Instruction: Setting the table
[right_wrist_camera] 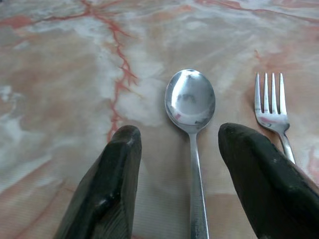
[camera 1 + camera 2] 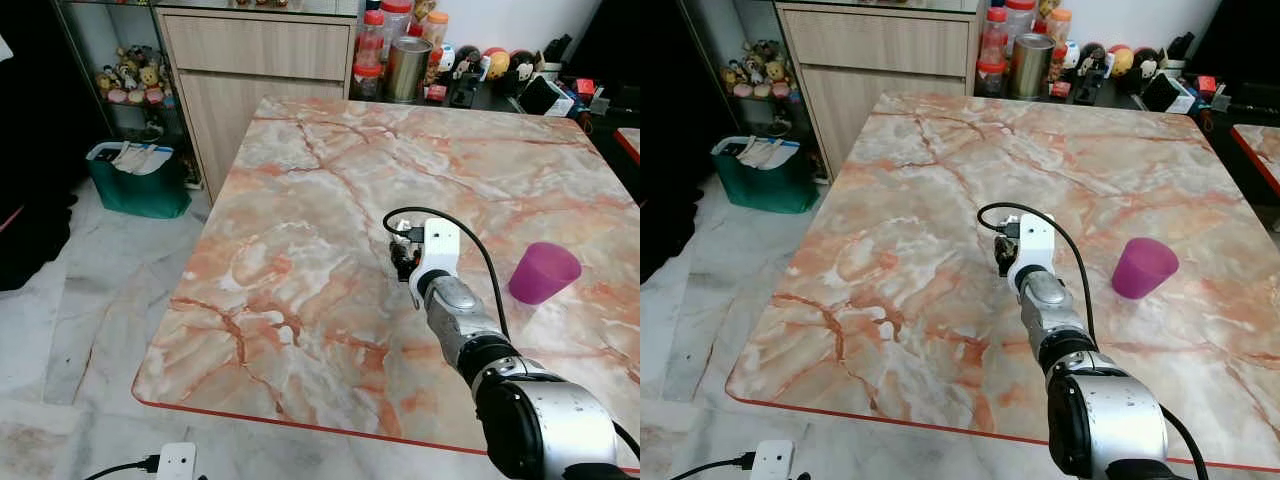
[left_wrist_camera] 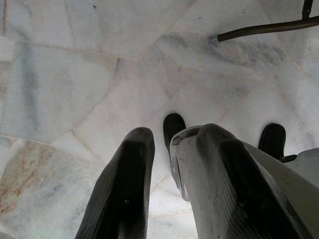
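The marble table (image 2: 330, 200) lay under the right gripper (image 1: 182, 169), which was stretched forward over its middle. The pink cup (image 2: 543, 272) stood upright on the table, well apart to the right of that gripper. Right gripper fingers (image 1: 107, 189) were spread wide, holding nothing; whether the tips touched the tabletop could not be told. The spoon (image 1: 192, 129) lay flat between the two fingers, untouched, bowl pointing away from the gripper, handle running back toward the wrist, long axis in line with the fingers. The fork (image 1: 273, 107) lay just beside the outer side of one finger, parallel to the spoon, tines away from the gripper. The left gripper (image 3: 172, 164) hung over the floor (image 3: 75, 74), fingers slightly apart, empty.
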Robot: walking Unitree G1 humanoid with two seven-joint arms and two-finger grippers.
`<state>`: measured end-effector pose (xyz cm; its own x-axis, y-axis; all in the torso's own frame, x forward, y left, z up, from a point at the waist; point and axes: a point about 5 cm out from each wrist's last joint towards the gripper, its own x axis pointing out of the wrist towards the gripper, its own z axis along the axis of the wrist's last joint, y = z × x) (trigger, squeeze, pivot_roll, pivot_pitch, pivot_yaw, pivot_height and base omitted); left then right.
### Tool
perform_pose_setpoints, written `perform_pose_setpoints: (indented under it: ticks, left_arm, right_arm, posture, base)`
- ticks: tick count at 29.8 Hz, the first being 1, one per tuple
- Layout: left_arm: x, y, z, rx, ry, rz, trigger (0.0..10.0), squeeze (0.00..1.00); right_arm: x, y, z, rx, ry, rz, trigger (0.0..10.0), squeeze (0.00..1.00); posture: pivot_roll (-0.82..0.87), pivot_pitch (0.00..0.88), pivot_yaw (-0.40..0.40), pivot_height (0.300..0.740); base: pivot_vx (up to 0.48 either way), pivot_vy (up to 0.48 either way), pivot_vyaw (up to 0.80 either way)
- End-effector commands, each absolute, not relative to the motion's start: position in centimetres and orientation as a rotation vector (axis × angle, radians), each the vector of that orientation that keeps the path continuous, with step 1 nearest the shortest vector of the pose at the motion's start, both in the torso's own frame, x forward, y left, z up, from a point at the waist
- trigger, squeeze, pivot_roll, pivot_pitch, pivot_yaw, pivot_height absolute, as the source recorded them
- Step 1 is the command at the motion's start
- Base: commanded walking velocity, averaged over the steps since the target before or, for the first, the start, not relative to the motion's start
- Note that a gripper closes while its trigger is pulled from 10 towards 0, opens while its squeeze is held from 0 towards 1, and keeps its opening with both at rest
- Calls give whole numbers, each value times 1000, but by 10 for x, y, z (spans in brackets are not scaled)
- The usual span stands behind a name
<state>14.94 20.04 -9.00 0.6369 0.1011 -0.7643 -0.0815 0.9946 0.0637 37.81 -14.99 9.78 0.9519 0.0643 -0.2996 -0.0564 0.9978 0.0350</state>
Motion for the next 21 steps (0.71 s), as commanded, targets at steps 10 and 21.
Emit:
perform_pose_setpoints:
  ticks: [10,21]
  left_arm:
    - [86,185,-114,3,1093,61,10000,0]
    - [79,188,-114,30,1100,62,10000,0]
  right_arm:
    - [378,-158,96,12,340,16,10000,0]
    - [370,-163,83,78,405,-15,10000,0]
  posture:
    - [151,168,-81,740]
    - [161,180,-80,740]
  base:
    - [0,0,0]
    - [0,0,0]
